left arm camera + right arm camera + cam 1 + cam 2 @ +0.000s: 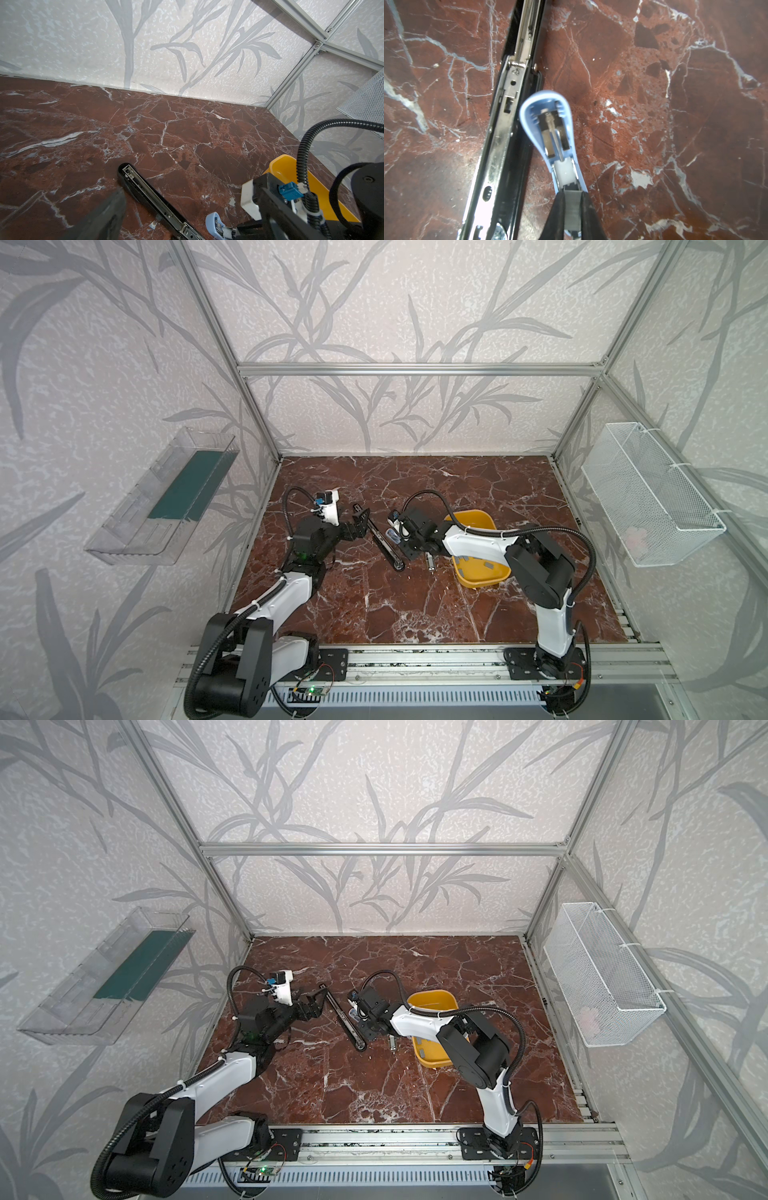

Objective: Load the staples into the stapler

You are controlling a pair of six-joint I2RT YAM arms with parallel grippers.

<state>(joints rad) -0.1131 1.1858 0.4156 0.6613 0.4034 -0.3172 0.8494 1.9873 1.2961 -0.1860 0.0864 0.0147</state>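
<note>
Staples point(487, 566): on the red-brown marble tabletop point(415, 614), a yellow plastic tub point(467, 513) right of centre held loose grey metal strips. We noted the long black-and-chrome stapler point(386, 545) lying opened flat mid-table, left gripper point(363, 522) beside its far end, fingers spread, empty. Right gripper's point(572, 194) fingers were clamped on one grey staple strip point(572, 212) at the end of the small open blue stapler point(548, 128).

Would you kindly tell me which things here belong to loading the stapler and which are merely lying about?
In the job:
- staple strip in the shut right gripper
- blue stapler, open, at the strip
- yellow bin with spare staples
- black stapler, also open (perhaps next)

Lying about:
- clear wall tray
- white wire basket
</note>
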